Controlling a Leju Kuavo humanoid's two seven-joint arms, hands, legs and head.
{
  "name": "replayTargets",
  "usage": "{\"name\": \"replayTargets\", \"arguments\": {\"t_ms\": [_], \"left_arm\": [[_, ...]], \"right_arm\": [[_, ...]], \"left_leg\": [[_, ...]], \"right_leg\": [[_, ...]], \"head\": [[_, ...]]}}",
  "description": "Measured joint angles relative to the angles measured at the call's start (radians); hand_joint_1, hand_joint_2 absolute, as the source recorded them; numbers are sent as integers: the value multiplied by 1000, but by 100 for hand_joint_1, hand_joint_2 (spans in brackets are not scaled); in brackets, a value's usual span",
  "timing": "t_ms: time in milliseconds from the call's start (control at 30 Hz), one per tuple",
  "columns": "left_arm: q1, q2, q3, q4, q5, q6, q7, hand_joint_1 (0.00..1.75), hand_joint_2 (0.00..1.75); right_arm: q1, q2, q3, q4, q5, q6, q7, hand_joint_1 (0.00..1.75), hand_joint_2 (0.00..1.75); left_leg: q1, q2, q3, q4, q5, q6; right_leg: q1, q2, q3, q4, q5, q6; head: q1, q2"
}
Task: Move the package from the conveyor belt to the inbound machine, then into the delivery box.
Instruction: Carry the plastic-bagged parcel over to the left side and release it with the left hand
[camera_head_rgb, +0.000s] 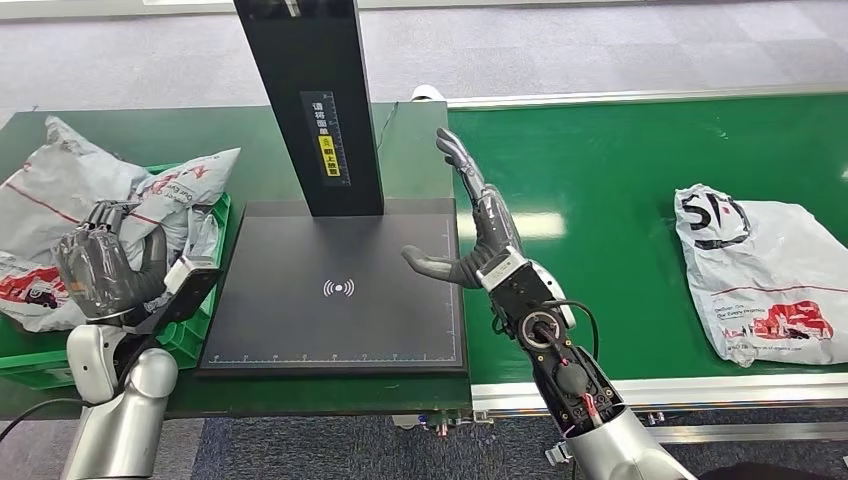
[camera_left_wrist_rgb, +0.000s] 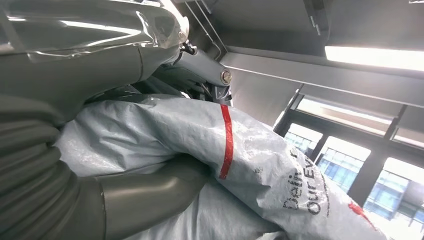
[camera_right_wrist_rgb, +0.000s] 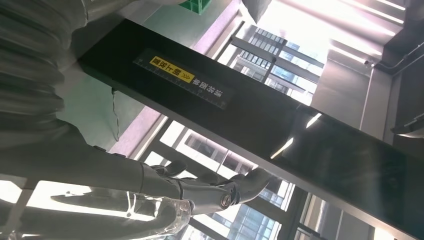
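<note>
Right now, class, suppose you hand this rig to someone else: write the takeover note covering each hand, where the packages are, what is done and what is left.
Left hand: over the green box, fingers closed on a grey package there.
Right hand: open, holding nothing, raised above the right edge of the black scanner plate, beside its post.
Packages: several lie in the box at the left; one more package lies on the green belt to the right.
Done: the plate carries no package; the one in the left hand has reached the box.
Left: release it, then take the belt package to the plate and on to the box.
</note>
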Motion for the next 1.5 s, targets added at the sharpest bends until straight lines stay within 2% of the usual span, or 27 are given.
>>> {"name": "replayTargets", "arguments": {"t_ms": [667,867,967,1100,1233,1333,1400,1500], "left_arm": [[-1,1,21,26,-9,-1,12,175,175],[-8,3,34,69,-136,-68,194,175,175],[-17,6,53,112,-151,-89,229,175,175],[-28,11,80,152,-150,-110,236,0,175],[-30,12,94,165,-181,-100,253,0,175],[-26,10,97,158,-182,-43,227,0,175],[-15,0,109,123,-168,-5,157,0,175],[2,-44,164,33,-135,12,-38,0,175]], "right_arm": [[0,-3,0,0,1,0,2,0,175],[1,-4,0,0,25,10,13,0,175],[2,-6,0,0,37,19,16,0,175],[2,-8,-4,0,55,31,19,0,175],[3,-9,-5,0,68,39,23,0,175],[3,-10,-6,0,72,41,26,0,175],[3,-10,-6,0,73,42,27,0,175],[2,-9,-5,0,74,43,27,0,175]], "left_leg": [[0,0,0,0,0,0],[0,1,0,0,0,0],[0,1,0,0,0,0],[0,2,0,0,0,0],[0,1,0,0,0,0],[0,1,0,0,0,0],[0,1,0,0,0,0],[0,1,-1,0,0,0]], "right_leg": [[0,0,0,0,0,0],[0,0,0,0,0,0],[0,0,0,0,0,0],[0,0,0,0,0,0],[0,0,0,0,0,0],[0,0,0,0,0,0],[0,0,0,0,0,0],[0,0,0,0,0,0]], "head": [[0,0],[0,0],[0,0],[0,0],[0,0],[0,0],[0,0],[0,0]]}}
